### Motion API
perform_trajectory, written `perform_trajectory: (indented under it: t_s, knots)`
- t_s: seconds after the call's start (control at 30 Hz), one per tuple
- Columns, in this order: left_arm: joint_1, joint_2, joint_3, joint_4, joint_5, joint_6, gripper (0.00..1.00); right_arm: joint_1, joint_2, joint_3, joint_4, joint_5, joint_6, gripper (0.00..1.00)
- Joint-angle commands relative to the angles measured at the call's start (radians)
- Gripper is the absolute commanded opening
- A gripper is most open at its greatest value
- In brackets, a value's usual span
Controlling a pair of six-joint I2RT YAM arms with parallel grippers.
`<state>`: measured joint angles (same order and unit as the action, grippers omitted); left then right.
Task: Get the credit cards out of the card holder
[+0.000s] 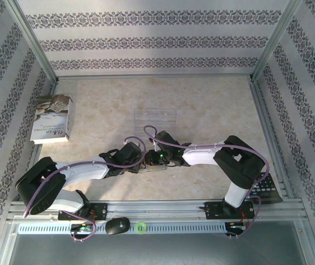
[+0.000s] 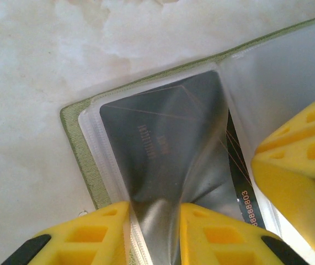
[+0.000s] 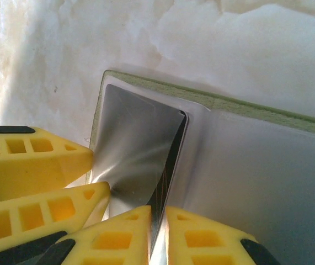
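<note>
The card holder [image 2: 74, 138], yellow-green outside, lies open on the marble table, low in the middle of the top view [image 1: 153, 168], between both arms. My left gripper [image 2: 154, 212] [image 1: 136, 161] is shut on the clear film of a card pocket, puckering it upward. Inside that pocket is a black credit card [image 2: 163, 121] with orange digits along one edge. My right gripper [image 3: 158, 212] [image 1: 157, 158] is slightly open at the edge of the black card [image 3: 174, 160], where it sticks out of the glossy pocket. The holder's green rim [image 3: 229, 102] runs behind it. The left fingers [image 3: 41, 160] sit just left of mine.
A white-grey book [image 1: 52, 118] lies at the far left. A clear plastic sheet [image 1: 155, 117] lies beyond the grippers. A black keypad device [image 1: 267, 190] rests by the right rail. Metal frame rails border the table.
</note>
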<state>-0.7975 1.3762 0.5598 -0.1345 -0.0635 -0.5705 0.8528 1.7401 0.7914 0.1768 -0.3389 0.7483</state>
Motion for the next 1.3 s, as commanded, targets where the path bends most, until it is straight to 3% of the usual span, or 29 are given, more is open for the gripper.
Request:
perform_trajectory:
  t_s: [0.0, 0.67, 1.27]
  knots:
    - [-0.009, -0.01, -0.031, 0.004, 0.008, -0.012, 0.29, -0.006, 0.024, 0.024, 0.008, -0.023, 0.005, 0.16]
    - [-0.01, -0.025, -0.047, 0.014, 0.014, -0.023, 0.34, -0.011, 0.066, 0.067, -0.074, -0.013, 0.015, 0.18]
    - [-0.009, -0.019, -0.057, 0.032, 0.024, -0.031, 0.32, -0.014, 0.003, 0.02, -0.099, 0.052, 0.02, 0.18]
